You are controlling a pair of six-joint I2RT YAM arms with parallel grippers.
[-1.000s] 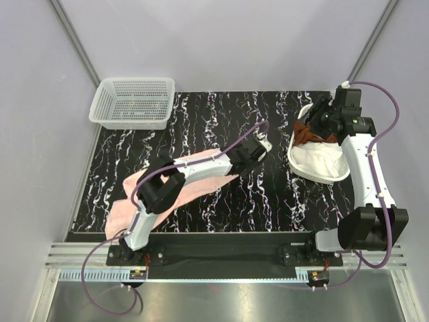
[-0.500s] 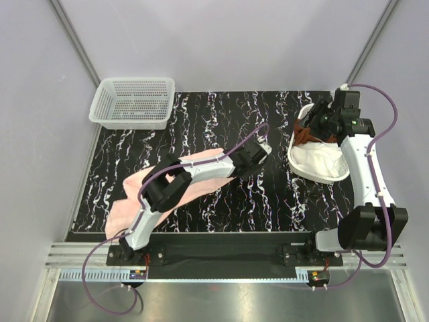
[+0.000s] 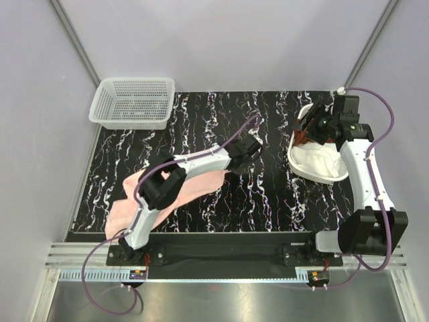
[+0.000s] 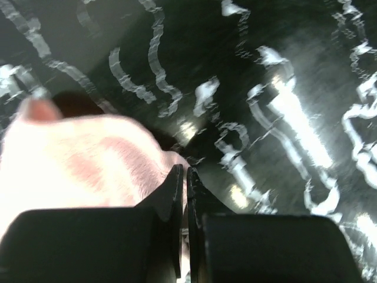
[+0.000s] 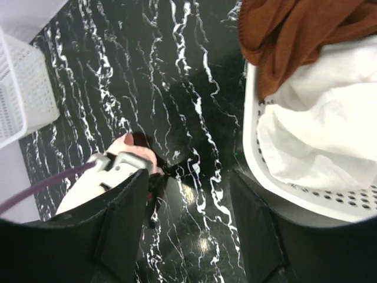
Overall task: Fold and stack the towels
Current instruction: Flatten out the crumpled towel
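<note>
The table [image 3: 268, 194] is a black rectangular slab streaked all over with white marble-like veins, and its glossy top throws back bright patches of light. Three things lie directly on it. A rectangular white mesh basket [image 3: 134, 121] stands at the far left corner. A rounder white basket [image 3: 320, 178] with a perforated wall sits near the right edge, well apart from the first. A pink towel [image 3: 127, 201] lies rumpled on the near left part, running diagonally from the near edge towards the middle of the table, where its far end narrows to a corner.
</note>
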